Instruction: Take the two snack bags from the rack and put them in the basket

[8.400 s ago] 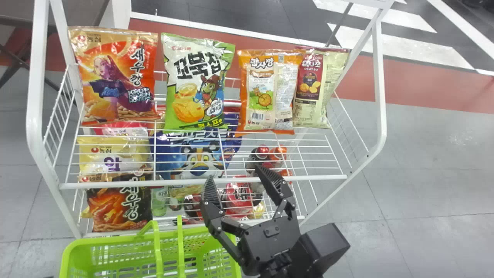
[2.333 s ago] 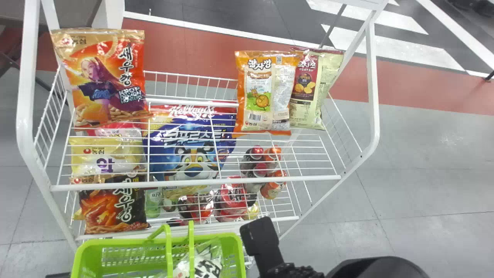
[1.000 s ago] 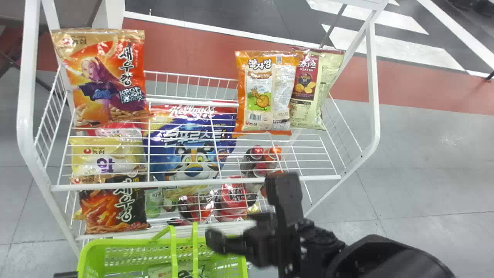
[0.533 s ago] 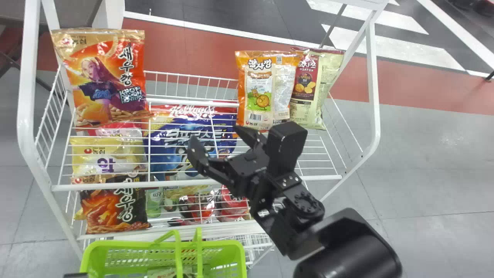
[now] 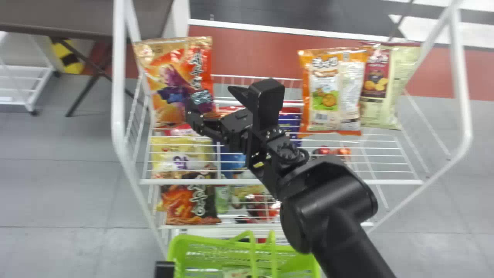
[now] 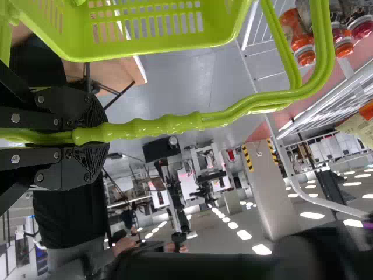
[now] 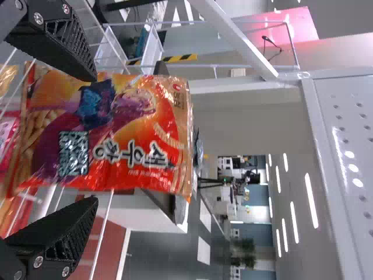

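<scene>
Head view: my right gripper (image 5: 209, 95) is wide open, nothing held, by the orange-red snack bag (image 5: 173, 77), upright at the left end of the rack's (image 5: 393, 182) upper shelf. Another bag (image 5: 241, 273) is inside the green basket (image 5: 193, 241); left gripper (image 5: 164, 269) beside it.
Left wrist view: fingers closed around the basket handle (image 6: 169, 124).
Right wrist view: fingers spread, orange-red bag ahead between them.

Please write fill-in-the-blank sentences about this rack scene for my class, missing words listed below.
The left end effector grips the basket's ____.
The basket is coloured ____.
The rack is painted ____.
The right end effector, near the red-orange snack bag, is not shut but ____.
Missing words: handle; green; white; open.
</scene>
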You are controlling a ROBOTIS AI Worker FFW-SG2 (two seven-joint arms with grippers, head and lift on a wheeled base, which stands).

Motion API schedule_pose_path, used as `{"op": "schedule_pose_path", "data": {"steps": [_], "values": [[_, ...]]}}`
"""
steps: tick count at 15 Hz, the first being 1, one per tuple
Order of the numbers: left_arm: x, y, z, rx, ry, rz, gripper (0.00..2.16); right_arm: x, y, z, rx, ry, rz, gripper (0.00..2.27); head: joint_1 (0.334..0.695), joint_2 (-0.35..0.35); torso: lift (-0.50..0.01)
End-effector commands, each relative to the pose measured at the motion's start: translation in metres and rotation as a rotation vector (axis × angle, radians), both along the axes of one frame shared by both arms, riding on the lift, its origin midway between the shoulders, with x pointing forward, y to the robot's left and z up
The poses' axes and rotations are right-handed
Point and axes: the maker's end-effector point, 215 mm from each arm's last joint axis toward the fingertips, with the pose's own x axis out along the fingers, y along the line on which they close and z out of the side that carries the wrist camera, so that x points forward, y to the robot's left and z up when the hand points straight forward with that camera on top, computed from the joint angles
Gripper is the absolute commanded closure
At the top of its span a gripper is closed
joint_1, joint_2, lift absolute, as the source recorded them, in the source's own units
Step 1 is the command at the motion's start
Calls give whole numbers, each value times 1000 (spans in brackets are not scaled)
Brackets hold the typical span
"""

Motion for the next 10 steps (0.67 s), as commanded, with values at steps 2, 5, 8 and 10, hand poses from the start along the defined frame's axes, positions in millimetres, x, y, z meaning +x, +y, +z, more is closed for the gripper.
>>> {"op": "schedule_pose_path", "data": {"steps": [2, 5, 8, 10], "values": [[-1, 3, -1, -4, 7, 2, 2142, 36, 34, -8, -22, -2, 40, 83, 695, -2, -11], [0, 5, -2, -8, 12, 6, 2142, 57, 33, -3, -73, -46, 8, 97, 695, 30, -11], [2, 4, -1, -9, 7, 4, 2142, 68, 26, -2, -60, -31, -9, 127, 695, 29, -11], [4, 3, -4, -4, 9, 6, 2142, 77, 22, -3, -53, -13, -4, 404, 695, 24, -11]]}}
